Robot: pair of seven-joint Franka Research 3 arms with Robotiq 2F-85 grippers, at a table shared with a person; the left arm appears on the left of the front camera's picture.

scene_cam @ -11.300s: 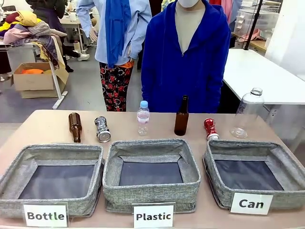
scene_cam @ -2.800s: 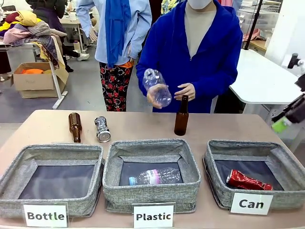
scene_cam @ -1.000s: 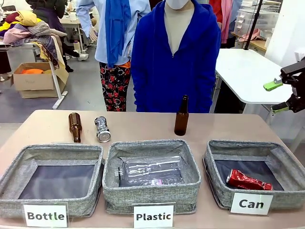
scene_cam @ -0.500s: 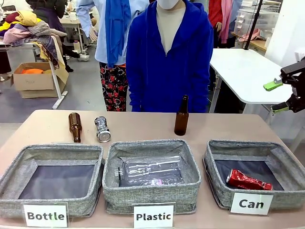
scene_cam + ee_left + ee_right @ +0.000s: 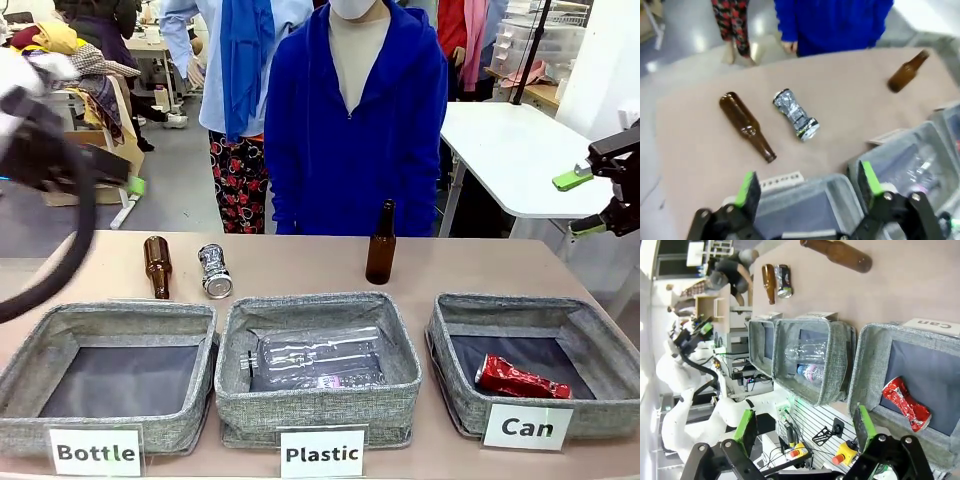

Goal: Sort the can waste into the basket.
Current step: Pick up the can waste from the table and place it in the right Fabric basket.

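Left arm newly swung in, blurred, left gripper spread and empty over the left side of the tan table, right gripper spread and empty off its right edge; crushed red metal can lies in the grey woven "Can" basket, near side, left of the middle; silver dark-printed can lies near the far edge, bare tabletop around.

Front cam: low on the robot's side of the table, facing straight across at the person. Left wrist cam: up high, tilted down, fairly near the silver can. Right wrist cam: rolled sideways, farther back, same can plus the Can basket.
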